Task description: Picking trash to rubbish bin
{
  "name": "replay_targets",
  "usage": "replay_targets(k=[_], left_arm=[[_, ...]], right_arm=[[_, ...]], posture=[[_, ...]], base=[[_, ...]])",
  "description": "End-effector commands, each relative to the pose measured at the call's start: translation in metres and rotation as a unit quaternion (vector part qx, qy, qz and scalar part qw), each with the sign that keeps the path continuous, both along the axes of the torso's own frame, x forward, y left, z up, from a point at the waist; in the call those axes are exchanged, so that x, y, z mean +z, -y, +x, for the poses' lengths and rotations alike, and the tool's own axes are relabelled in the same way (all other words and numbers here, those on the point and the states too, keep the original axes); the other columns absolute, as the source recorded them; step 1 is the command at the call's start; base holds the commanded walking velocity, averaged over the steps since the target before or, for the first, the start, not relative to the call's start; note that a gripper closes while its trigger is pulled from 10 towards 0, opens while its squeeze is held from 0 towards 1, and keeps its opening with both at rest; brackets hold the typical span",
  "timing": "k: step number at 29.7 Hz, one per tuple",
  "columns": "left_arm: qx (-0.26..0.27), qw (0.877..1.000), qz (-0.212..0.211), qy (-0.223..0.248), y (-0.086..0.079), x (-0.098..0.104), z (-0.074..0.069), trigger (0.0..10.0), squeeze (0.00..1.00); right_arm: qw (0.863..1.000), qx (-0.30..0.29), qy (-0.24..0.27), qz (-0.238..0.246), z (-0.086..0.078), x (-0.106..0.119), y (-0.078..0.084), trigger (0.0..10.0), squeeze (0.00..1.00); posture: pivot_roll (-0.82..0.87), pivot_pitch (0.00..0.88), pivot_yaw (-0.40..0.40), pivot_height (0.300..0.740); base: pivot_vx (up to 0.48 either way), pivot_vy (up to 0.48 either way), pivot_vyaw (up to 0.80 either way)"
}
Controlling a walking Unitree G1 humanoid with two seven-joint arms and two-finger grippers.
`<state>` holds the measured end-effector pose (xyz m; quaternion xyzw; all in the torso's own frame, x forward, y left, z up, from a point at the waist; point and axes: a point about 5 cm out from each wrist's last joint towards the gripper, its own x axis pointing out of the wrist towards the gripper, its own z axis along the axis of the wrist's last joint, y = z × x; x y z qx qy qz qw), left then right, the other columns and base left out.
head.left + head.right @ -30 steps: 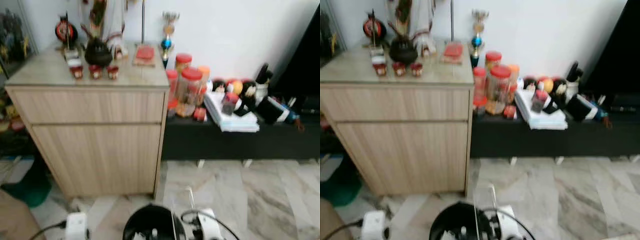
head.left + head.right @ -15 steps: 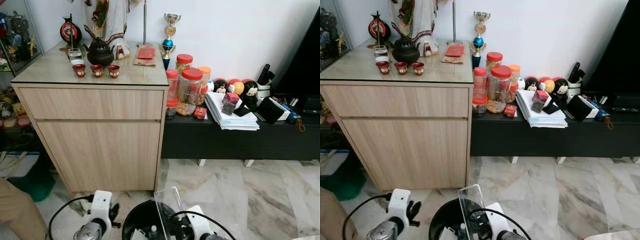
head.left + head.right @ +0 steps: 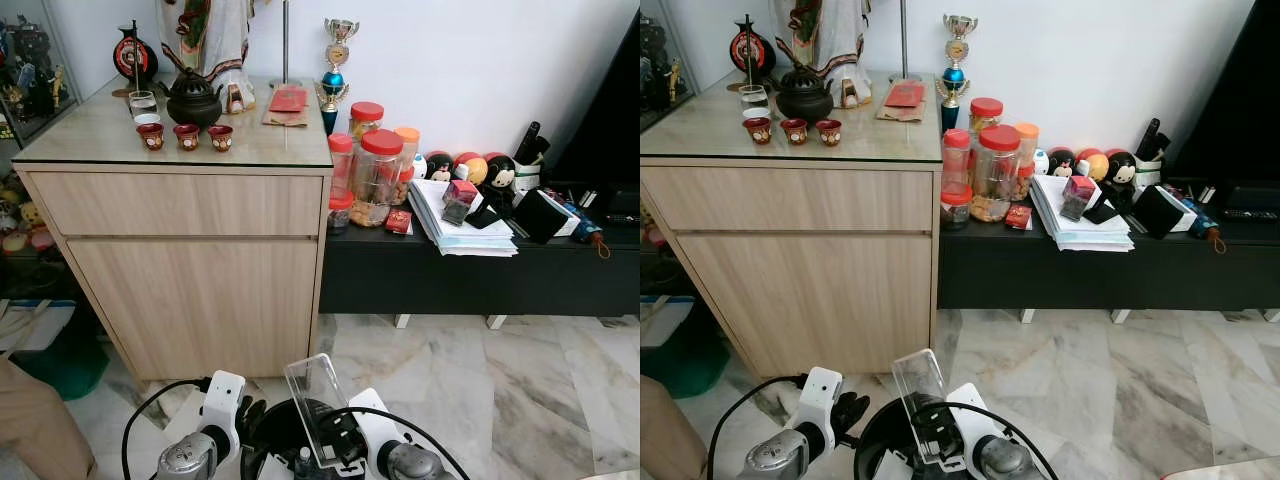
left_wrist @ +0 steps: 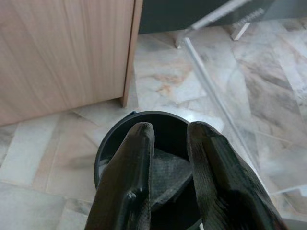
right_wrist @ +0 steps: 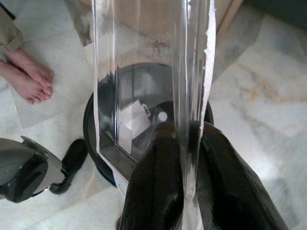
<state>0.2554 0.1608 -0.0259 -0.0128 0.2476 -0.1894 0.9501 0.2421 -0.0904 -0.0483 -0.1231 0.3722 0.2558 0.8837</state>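
A grey-veined marble floor (image 3: pixel 470 380) is seen in front of a light wooden cabinet (image 3: pixel 190 270) and a low black bench (image 3: pixel 1100 270) crowded with red-lidded plastic jars (image 3: pixel 378 175). Near the cabinet's front, on the floor, the round black plastic rubbish bin (image 4: pixel 144 143) is stood, with white scraps visible inside it. A clear, flat plastic container (image 5: pixel 151 72) is gripped at its edge between the fingers of the right gripper (image 5: pixel 189 158) and is held directly above the bin's opening. The left gripper (image 4: pixel 168 158) is poised over the bin's rim, its fingers slightly parted and nothing held. A person's bare feet (image 5: pixel 26 76) are seen just beside the bin.

A miss is judged possible: the container is broad, so on release it could be caught on the rim and tipped onto the floor. It could also be knocked aside by the left gripper, which crowds the same opening.
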Motion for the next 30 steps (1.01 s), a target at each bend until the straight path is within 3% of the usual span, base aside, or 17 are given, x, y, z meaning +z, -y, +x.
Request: replay_targets(k=[1,8,9,11,12,30], left_arm=[[-0.008,1.000,-0.006,-0.002,0.0005,0.0002,-0.0003,10.0,0.00],[-0.012,1.000,-0.011,-0.005,0.0007,-0.0001,-0.0009,10.0,0.00],[-0.012,1.000,-0.011,-0.005,0.0007,-0.0001,-0.0010,10.0,0.00],[-0.012,1.000,-0.011,-0.005,0.0008,-0.0003,-0.0014,10.0,0.00],[-0.013,1.000,-0.011,-0.006,0.0008,-0.0004,-0.0015,10.0,0.00],[-0.016,1.000,-0.014,-0.007,0.0022,-0.0007,-0.0020,10.0,0.00]], right_arm=[[1.000,0.013,0.016,-0.005,0.0065,0.0052,-0.0025,10.0,0.00],[1.000,0.014,0.025,-0.002,0.0113,0.0091,-0.0043,10.0,0.00],[1.000,0.012,0.025,-0.001,0.0116,0.0093,-0.0043,10.0,0.06],[1.000,0.012,0.026,-0.001,0.0117,0.0094,-0.0043,10.0,0.51],[1.000,0.011,0.027,-0.001,0.0119,0.0095,-0.0042,10.0,1.00],[0.999,-0.027,0.034,0.016,0.0161,0.0118,0.0031,10.0,1.00]], posture=[[0.07,0.029,-0.094,0.740],[0.07,0.029,-0.094,0.740],[0.07,0.029,-0.094,0.740],[0.08,0.027,-0.097,0.740],[0.08,0.027,-0.097,0.740],[0.08,0.031,-0.100,0.740]], base=[[0.000,0.000,0.00],[0.000,0.000,0.00],[0.000,0.000,0.00],[0.000,0.000,0.00],[0.000,0.000,0.00],[0.000,0.000,0.00]])
